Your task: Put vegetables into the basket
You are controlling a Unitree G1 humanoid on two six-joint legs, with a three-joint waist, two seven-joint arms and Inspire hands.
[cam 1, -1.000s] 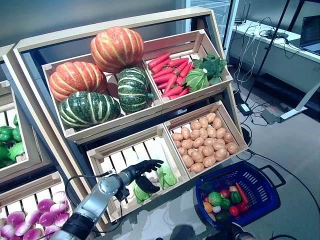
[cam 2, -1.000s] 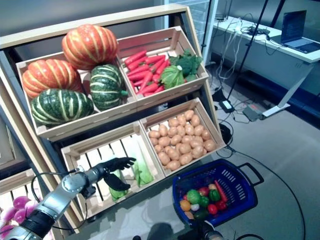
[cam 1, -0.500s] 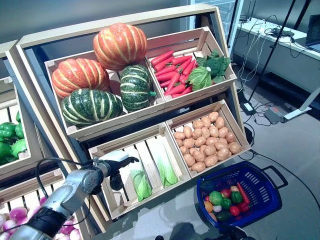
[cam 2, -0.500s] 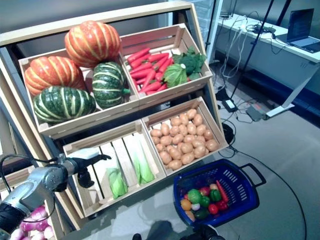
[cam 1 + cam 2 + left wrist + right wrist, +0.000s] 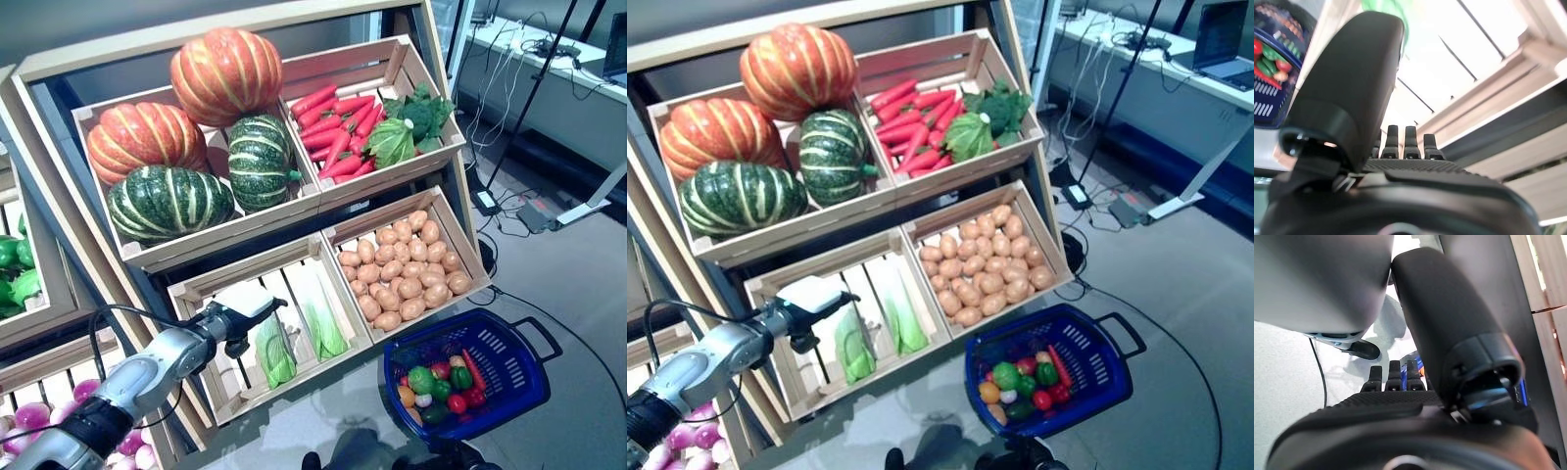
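Note:
In the lower left crate (image 5: 211,286) lie two pale green cabbages (image 5: 275,350), side by side on the slats. My left hand (image 5: 238,315) reaches into that crate's left part, a little left of the nearer cabbage and apart from it. Its fingers (image 5: 1410,142) are straight, the thumb stands out, and it holds nothing. The blue basket (image 5: 512,331) stands at the lower right with several small vegetables inside. My right hand (image 5: 1449,323) shows at the bottom edge of both eye views and in its wrist view, fingers straight and empty, with a sliver of blue past them.
The wooden stand also holds orange and green pumpkins (image 5: 227,76) at upper left, red carrots (image 5: 336,132) with leafy greens (image 5: 411,127) at upper right, and potatoes (image 5: 407,276) at lower right. A second stand on the left has green peppers (image 5: 12,269) and purple turnips (image 5: 34,421).
My left hand has drawn back from over the cabbage to the crate's left part, empty. The cabbages and basket lie as before; the camera has shifted slightly.

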